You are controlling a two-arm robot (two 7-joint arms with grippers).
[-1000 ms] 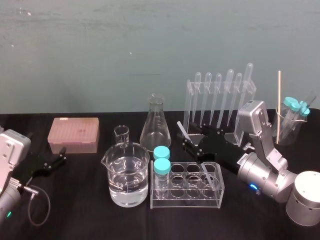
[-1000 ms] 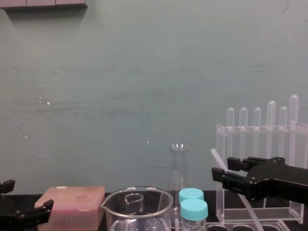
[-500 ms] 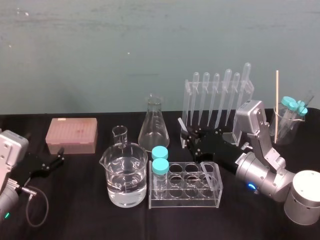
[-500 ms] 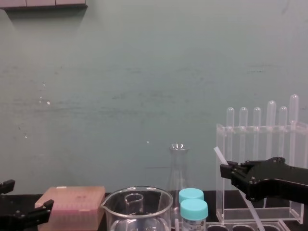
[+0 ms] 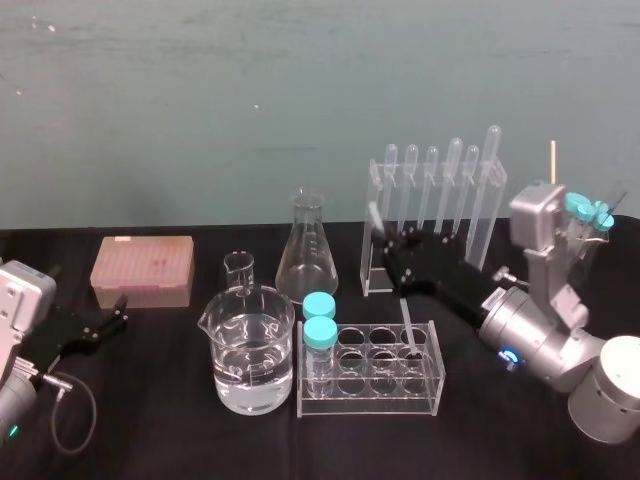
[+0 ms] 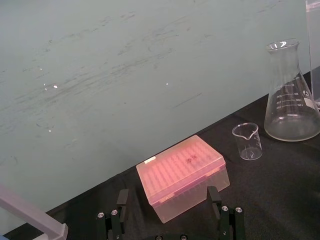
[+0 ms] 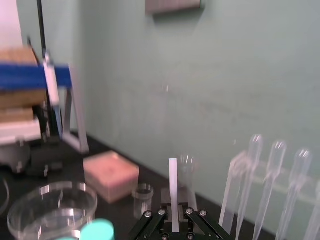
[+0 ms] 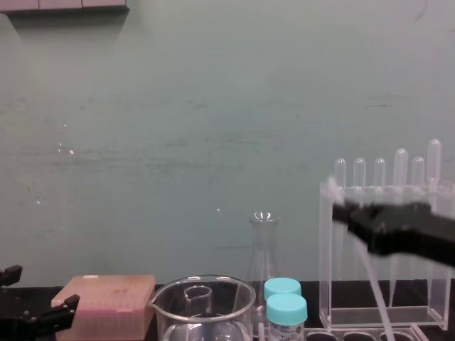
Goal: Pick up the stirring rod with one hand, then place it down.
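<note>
Head view, contents as recorded.

1. Rod (image 5: pixel 409 322): centre-right of frame, tilted. Its upper end pointed to the upper left and its lower end was down among the right-hand wells of the tube rack (image 5: pixel 370 398). Whether that end had cleared the well rim could not be told.
2. Right pincer (image 5: pixel 381 243): closed on the rod, above the tube rack and close in front of the pipette stand (image 5: pixel 372 270). In the right wrist view the rod (image 7: pixel 173 190) rose between both fingers, with the pincer (image 7: pixel 173 216) gripping it near its upper end.
3. Left pincer (image 5: pixel 113 314): parked at lower left on the table (image 5: pixel 160 420), spread wide and empty. In the left wrist view the pincer (image 6: pixel 167 200) faced the pink box (image 6: pixel 182 175).
4. Neighbours: two capped vials (image 5: pixel 320 330) in the rack's left wells, a beaker (image 5: pixel 250 350) of water beside them, and a flask (image 5: pixel 305 250) behind.

Hazards, as judged:
- The lower end could snag on a well rim if the rod travelled sideways before rising. That would drag or tip the rack and the vials with it.
- The upper end could knock the pipette stand, which was very near.
- The rod was thin and smooth and held off-centre, so it could pivot or slip in the grip.
- A release from height could let it roll on the table.
</note>
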